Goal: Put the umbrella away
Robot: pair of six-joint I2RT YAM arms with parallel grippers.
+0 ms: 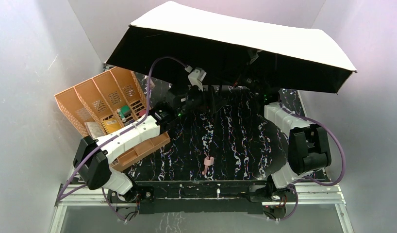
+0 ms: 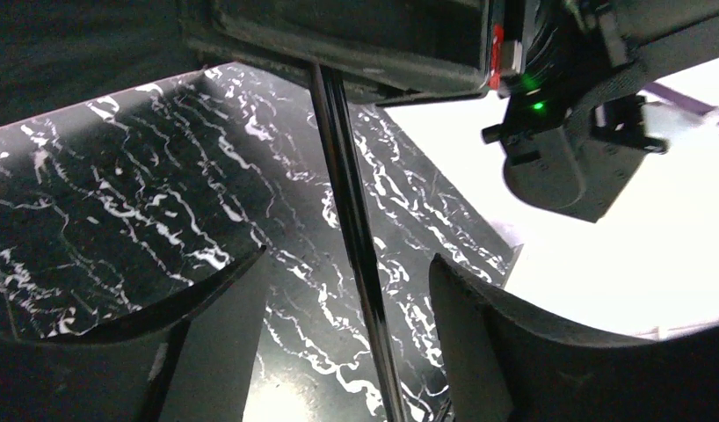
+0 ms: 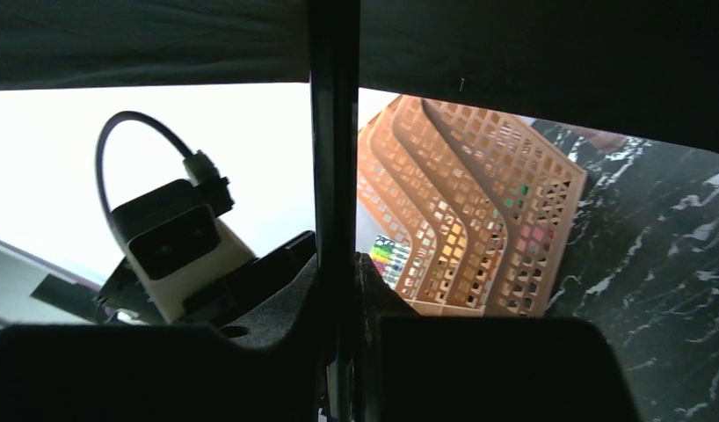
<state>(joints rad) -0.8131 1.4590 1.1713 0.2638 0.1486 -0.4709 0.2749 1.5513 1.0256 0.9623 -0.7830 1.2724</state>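
The umbrella [image 1: 235, 43] stands open over the back of the table, pale on top and black underneath. Its thin metal shaft [image 2: 352, 220] runs down toward a pink handle [image 1: 206, 164] near the front edge. My left gripper [image 2: 347, 259] is open, its fingers [image 2: 224, 325] on either side of the shaft and clear of it. My right gripper [image 3: 337, 264] is shut on the shaft [image 3: 334, 176] just below the canopy. In the top view the left gripper [image 1: 199, 97] reaches under the canopy. The right gripper's tips are hidden there by the dark fabric.
An orange slotted organiser basket [image 1: 104, 104] with small items sits at the back left, tilted, close to the left arm. A black marbled mat [image 1: 235, 141] covers the table. White walls close in on both sides. The canopy overhangs most of the back half.
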